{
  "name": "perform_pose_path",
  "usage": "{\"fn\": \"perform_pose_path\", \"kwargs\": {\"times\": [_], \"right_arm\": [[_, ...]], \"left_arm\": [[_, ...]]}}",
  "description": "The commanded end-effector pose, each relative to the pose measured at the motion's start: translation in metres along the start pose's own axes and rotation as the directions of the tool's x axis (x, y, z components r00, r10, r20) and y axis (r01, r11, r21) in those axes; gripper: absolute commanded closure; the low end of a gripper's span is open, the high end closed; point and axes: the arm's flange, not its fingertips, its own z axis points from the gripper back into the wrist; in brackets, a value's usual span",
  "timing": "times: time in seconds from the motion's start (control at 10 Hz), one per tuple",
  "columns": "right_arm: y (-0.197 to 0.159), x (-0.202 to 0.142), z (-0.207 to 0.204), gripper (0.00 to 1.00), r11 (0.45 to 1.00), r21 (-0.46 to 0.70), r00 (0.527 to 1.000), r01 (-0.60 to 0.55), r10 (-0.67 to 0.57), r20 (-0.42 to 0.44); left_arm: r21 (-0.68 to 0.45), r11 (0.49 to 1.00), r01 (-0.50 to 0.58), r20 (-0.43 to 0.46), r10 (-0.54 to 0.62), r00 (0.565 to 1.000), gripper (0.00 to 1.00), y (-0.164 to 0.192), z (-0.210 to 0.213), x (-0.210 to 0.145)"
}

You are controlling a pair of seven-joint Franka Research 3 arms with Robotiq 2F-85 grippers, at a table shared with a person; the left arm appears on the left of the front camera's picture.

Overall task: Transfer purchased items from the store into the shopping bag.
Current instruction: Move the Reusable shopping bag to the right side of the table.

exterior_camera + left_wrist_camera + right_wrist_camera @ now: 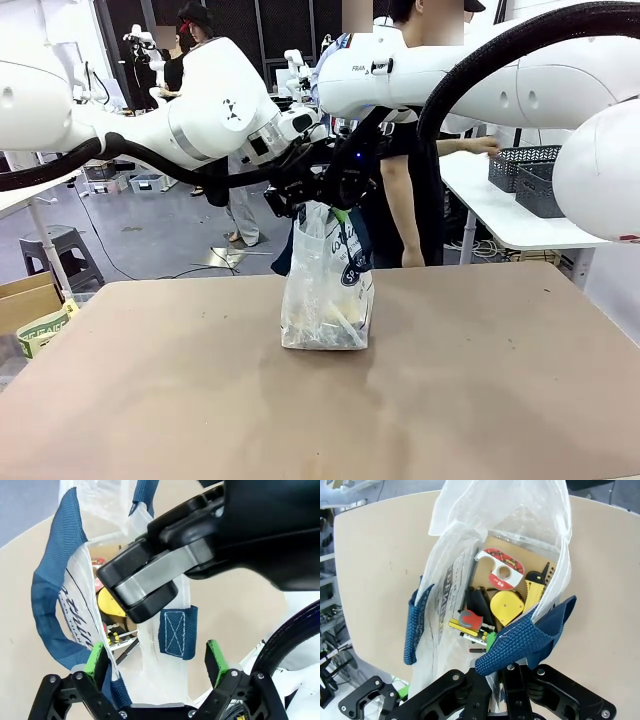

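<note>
Soft, light, slippery film on bag point(445, 597); take by woven strap point(522, 641). Strap clamped in right hand point(495, 675); left hand point(156, 656) spread apart beside it.

Bag point(325, 290) upright at the middle of the table point(480, 380), items point(506, 605) inside it, person point(392, 215) behind, baskets point(530, 175) far right.

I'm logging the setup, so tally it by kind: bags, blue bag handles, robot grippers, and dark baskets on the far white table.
Bag: 1
Handles: 2
Grippers: 2, left gripper and right gripper
Baskets: 2
Total: 7
</note>
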Motion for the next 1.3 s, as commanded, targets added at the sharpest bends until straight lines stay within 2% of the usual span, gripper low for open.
{"fn": "perform_pose_path", "kwargs": {"times": [0.0, 0.1, 0.6, 1.2], "right_arm": [[0.0040, 0.0123, 0.0029, 1.00, 1.000, 0.010, 1.000, -0.017, 0.017, -0.011], [0.0037, 0.0123, 0.0025, 1.00, 1.000, 0.013, 1.000, -0.018, 0.018, -0.013], [0.0042, 0.0106, 0.0016, 1.00, 0.999, 0.024, 1.000, -0.023, 0.023, -0.015], [0.0025, 0.0087, 0.0008, 1.00, 0.999, 0.033, 0.999, -0.036, 0.037, -0.016]], "left_arm": [[0.065, 0.998, 0.006, -0.016, -0.005, 1.000, 0.00, -0.0025, -0.0003, 0.0003], [0.119, 0.993, 0.017, 0.011, -0.018, 1.000, 0.02, -0.0051, -0.0017, -0.0012], [0.150, 0.989, 0.003, 0.045, -0.010, 0.999, 1.00, -0.0031, -0.0037, 0.0008], [0.161, 0.987, 0.016, 0.061, -0.026, 0.998, 1.00, -0.0043, -0.0010, -0.0001]]}}
